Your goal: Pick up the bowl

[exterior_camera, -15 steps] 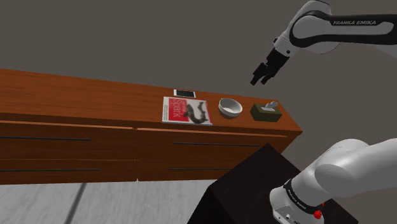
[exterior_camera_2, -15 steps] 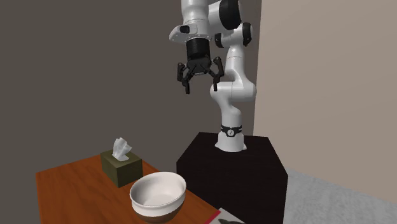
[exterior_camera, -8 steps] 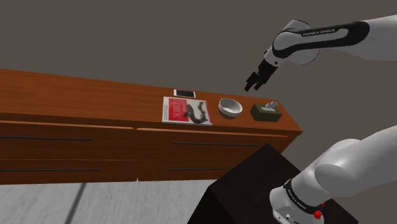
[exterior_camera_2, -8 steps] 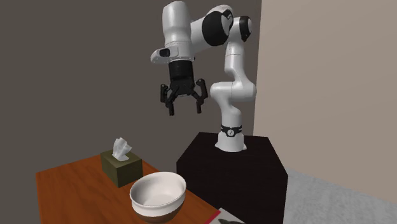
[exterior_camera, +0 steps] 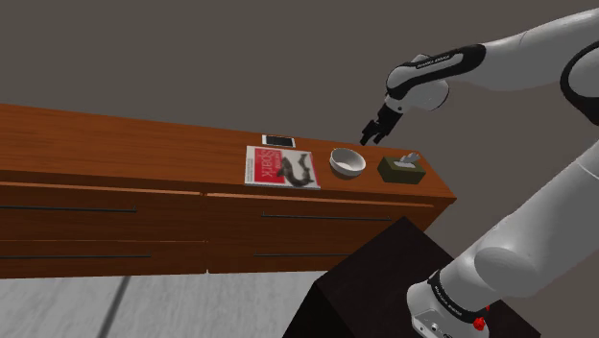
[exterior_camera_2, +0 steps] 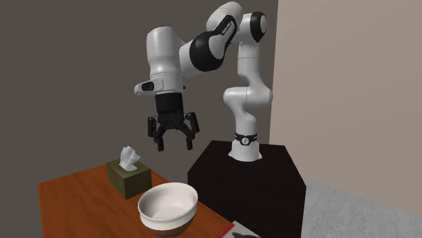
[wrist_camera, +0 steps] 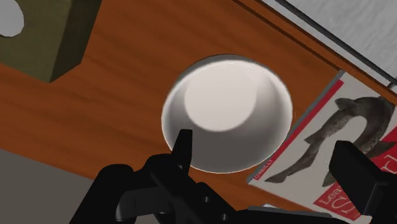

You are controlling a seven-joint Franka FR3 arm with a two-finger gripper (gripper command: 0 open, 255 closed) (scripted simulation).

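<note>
Lower than a second ago, the white arm (exterior_camera_2: 164,55) has swung out from its dark stand (exterior_camera_2: 247,179) and brought the gripper (exterior_camera_2: 172,142) down over the end of the long wooden sideboard (exterior_camera: 115,144), where it hangs above the bowl (exterior_camera: 347,161), well clear of it. On the sideboard top, a red-and-white magazine (exterior_camera: 281,167) lies just to the shoulder view's left of the white bowl, an olive tissue box (exterior_camera: 401,169) stands near its other side, and a small phone (exterior_camera: 278,141) lies behind the magazine. Both black fingers (wrist_camera: 183,147) stand wide apart, gripping nothing.
</note>
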